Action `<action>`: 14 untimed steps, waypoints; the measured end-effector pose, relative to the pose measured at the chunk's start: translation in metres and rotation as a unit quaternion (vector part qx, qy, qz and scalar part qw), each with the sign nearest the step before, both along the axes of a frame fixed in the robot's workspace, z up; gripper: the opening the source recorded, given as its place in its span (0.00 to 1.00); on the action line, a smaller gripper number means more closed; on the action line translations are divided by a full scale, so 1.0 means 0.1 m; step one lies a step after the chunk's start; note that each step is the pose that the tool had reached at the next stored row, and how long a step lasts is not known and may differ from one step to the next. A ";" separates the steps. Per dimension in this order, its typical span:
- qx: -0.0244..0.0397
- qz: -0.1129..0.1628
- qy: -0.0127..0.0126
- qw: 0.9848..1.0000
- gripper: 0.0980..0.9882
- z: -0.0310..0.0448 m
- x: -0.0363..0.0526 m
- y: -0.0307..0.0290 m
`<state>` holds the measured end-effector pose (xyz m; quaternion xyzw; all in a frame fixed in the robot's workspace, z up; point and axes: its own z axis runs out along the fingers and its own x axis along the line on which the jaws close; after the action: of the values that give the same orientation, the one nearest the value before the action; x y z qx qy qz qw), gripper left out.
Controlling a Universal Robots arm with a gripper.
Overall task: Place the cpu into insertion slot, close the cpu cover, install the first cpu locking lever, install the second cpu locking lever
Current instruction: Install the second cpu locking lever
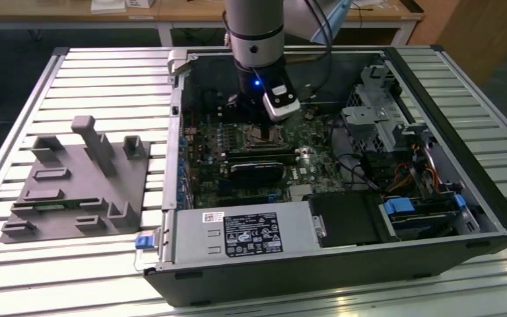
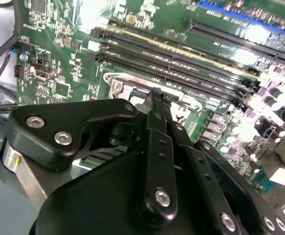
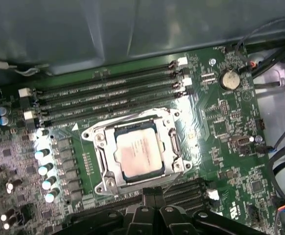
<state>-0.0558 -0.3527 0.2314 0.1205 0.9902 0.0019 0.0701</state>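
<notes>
Motherboard [image 3: 221, 127] work is well under way inside the open computer case [image 1: 465, 218], which lies on its side on the slatted tabletop [image 1: 24, 119]. In the first wrist view the cpu [image 3: 139, 155] already sits face up in the insertion slot [image 3: 99, 169], and the cpu cover [image 3: 174, 142] looks folded down around it, its window framing the chip. So I judge the placing done and the levers the step in hand; whether either thin lever is latched I cannot tell. The gripper [image 2: 158, 100] hangs just above the socket's edge, near the board's middle; its dark fingers seem drawn close together, holding nothing I can make out. Hooking a lever will call for a fine, low approach beside the socket. Near the tabletop's edge at the exterior view's left, a grey fixture [image 1: 73, 191] holds a small green part.
</notes>
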 end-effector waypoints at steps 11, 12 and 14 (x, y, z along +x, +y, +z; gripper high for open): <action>0.000 0.000 0.042 0.999 0.01 -0.018 0.007 -0.083; 0.000 0.000 0.042 0.999 0.01 -0.018 0.007 -0.083; 0.001 0.000 0.042 0.999 0.01 -0.019 0.008 -0.083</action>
<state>-0.0550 -0.3610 0.2295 0.1205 0.9923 -0.0027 0.0279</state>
